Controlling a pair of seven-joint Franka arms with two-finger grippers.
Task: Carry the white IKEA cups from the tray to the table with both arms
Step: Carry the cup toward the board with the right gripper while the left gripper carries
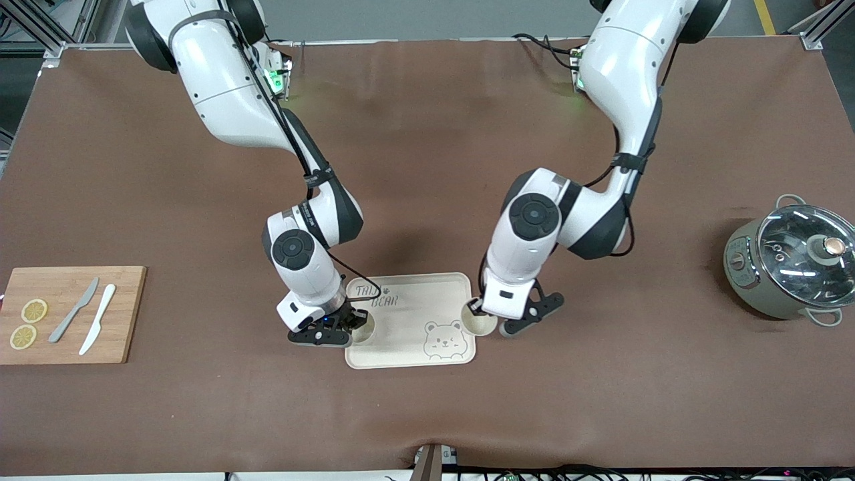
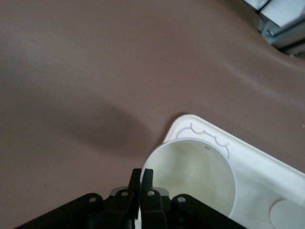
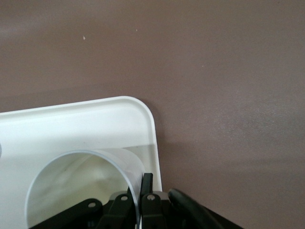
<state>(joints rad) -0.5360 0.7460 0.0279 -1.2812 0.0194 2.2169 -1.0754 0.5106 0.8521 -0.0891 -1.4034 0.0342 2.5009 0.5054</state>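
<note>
Neither cup had reached the tabletop (image 1: 427,167) yet. My left gripper (image 1: 475,308) was clamped on the rim of one white cup (image 1: 482,323) at the tray's (image 1: 414,300) end edge, my right gripper (image 1: 354,322) on the other cup (image 1: 364,330) at the other end; the left cup was already lifted; lifting the right one and setting both down remained.

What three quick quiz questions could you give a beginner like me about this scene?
1. True or false: both cups sit at the middle of the tray.
2. What does each gripper pinch?
3. What lies beside the lemon slices on the cutting board?

Key:
1. False; one is already lifted, the other sits at an edge.
2. The left gripper pinches one cup by its rim, the right gripper the other cup.
3. Two knives.
</note>
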